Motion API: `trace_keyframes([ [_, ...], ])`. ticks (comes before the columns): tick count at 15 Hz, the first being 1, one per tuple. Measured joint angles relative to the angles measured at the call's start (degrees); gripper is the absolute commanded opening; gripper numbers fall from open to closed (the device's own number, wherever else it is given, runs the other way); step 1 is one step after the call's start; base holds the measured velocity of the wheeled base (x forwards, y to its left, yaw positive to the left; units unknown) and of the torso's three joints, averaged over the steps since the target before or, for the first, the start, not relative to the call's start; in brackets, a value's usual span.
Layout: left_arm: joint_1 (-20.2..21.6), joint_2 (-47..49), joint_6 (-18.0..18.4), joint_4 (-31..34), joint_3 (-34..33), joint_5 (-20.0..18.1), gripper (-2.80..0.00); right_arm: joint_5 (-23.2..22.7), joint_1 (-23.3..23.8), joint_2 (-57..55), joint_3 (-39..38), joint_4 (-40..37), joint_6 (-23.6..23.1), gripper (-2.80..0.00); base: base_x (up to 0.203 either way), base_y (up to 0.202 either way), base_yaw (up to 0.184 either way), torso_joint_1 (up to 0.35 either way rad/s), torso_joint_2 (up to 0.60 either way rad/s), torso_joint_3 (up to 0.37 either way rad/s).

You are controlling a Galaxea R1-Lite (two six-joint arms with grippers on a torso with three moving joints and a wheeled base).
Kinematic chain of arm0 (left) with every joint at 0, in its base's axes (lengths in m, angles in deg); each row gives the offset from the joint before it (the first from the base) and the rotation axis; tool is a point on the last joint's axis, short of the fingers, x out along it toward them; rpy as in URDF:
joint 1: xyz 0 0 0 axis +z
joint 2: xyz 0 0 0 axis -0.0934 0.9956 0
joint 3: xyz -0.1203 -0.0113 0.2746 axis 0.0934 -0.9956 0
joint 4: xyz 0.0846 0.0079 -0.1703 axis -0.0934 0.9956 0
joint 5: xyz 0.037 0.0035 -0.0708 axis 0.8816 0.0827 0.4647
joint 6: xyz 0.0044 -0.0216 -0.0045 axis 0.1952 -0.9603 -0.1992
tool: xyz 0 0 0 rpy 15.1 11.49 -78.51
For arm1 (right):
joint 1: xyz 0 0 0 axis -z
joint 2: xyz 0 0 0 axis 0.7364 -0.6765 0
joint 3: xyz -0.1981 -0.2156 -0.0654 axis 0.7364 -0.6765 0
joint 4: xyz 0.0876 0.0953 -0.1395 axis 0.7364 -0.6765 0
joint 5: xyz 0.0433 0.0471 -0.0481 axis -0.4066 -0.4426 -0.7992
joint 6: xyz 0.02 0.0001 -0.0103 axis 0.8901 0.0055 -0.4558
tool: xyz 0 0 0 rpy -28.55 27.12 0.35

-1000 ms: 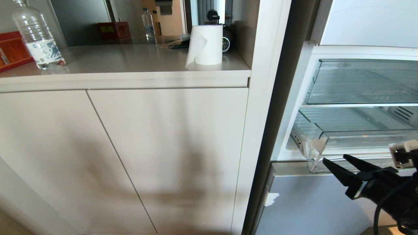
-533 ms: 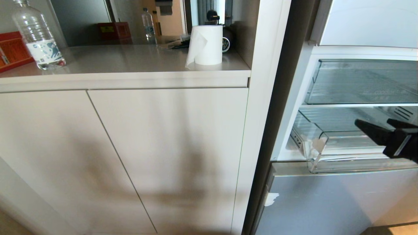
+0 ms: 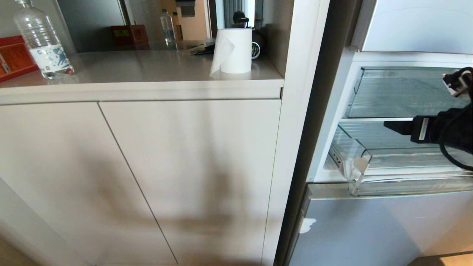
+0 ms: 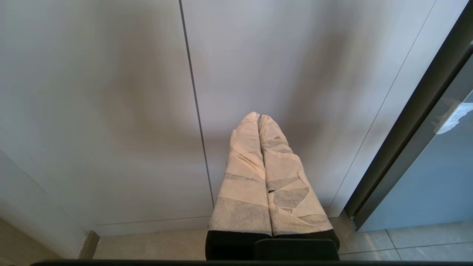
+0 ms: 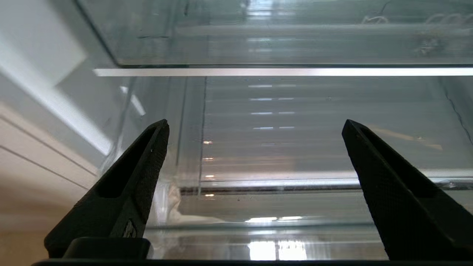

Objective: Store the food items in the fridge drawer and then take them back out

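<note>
The fridge drawer [image 3: 402,186] is a shallow clear drawer with a ribbed floor, pulled partly out of the open fridge at the right; a white tape scrap [image 3: 361,163] sticks to its front corner. My right gripper [image 3: 388,125] hovers level just above it, pointing into the fridge. In the right wrist view this gripper [image 5: 255,123] stands open and empty, with the drawer's front rim [image 5: 281,183] below it. My left gripper [image 4: 258,116], with tape-wrapped fingers, is shut and parked low before the cabinet doors. The food items are out of view.
Above the drawer sits a second clear drawer [image 3: 399,92] with faint print. The grey lower fridge door [image 3: 369,229] is shut. To the left are beige cabinet doors [image 3: 147,166] under a counter holding a paper towel roll [image 3: 233,50], a water bottle [image 3: 42,40] and a red box [image 3: 14,55].
My right gripper has risen from below the drawer's front to above the drawer and turned level toward the fridge, its fingers spreading wider. The left arm has kept still.
</note>
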Motion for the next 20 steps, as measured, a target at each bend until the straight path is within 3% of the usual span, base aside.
trace_keyframes([
  [6, 0.0, 0.0, 0.0, 0.0, 0.0, 0.0, -2.80, -0.6, 0.5, -8.1, 16.8, -25.9, -1.0, 0.00, 0.000, 0.000, 0.000, 0.000, 0.00, 0.000],
  [8, 0.0, 0.0, 0.0, 0.0, 0.0, 0.0, -2.80, -0.7, 1.0, -10.6, 18.8, -29.6, -1.2, 0.00, 0.000, 0.000, 0.000, 0.000, 0.00, 0.000],
  [14, 0.0, 0.0, 0.0, 0.0, 0.0, 0.0, -2.80, -3.4, 2.2, -8.3, 17.0, -36.7, -1.1, 0.00, 0.000, 0.000, 0.000, 0.000, 0.00, 0.000],
  [20, 0.0, 0.0, 0.0, 0.0, 0.0, 0.0, -2.80, -4.6, 3.9, 2.6, 7.7, -38.6, -2.9, 0.00, 0.000, 0.000, 0.000, 0.000, 0.00, 0.000],
])
